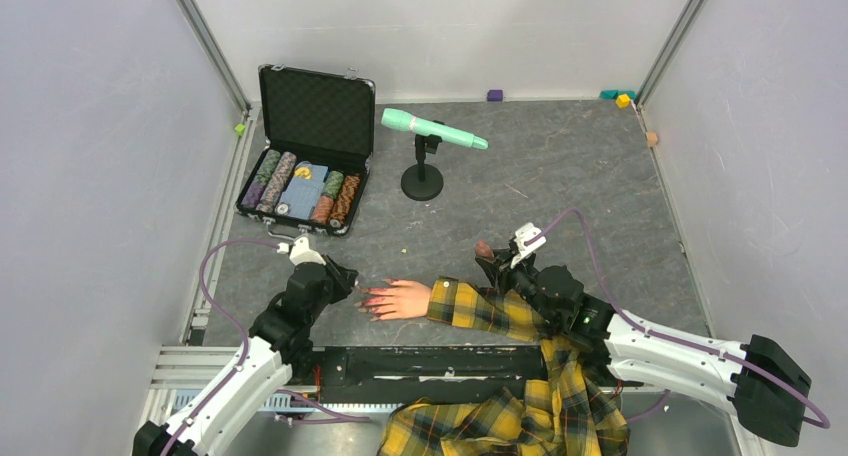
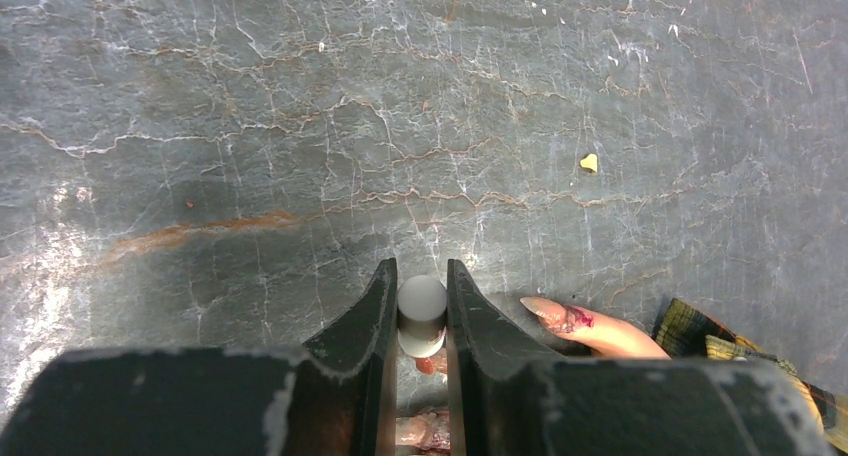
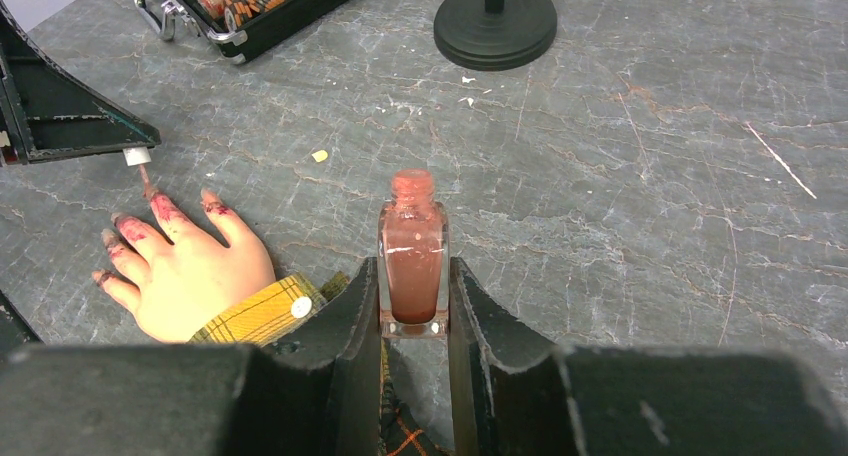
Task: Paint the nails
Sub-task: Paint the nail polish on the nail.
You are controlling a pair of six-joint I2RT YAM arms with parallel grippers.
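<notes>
The pale mannequin hand [image 3: 195,271] in a yellow plaid sleeve [image 3: 262,311] lies palm down on the table, fingers pointing left. Its nails [image 3: 163,207] are smeared red-pink. My left gripper [image 2: 421,276] is shut on a small white brush cap [image 2: 421,306], held just above the fingertips, with one painted nail [image 2: 562,317] to its right. In the right wrist view the brush [image 3: 146,179] hangs from that cap down to a fingertip. My right gripper [image 3: 413,271] is shut on the open brownish-red polish bottle [image 3: 413,256], upright beside the sleeve. From above, the left gripper [image 1: 345,281] meets the nails [image 1: 372,298].
An open black case of poker chips [image 1: 305,156] stands at the back left. A mint-green microphone [image 1: 432,131] on a black round stand [image 3: 495,21] is behind the hand. Small coloured blocks [image 1: 495,95] lie along the back wall. A yellow crumb [image 2: 589,162] lies near the hand.
</notes>
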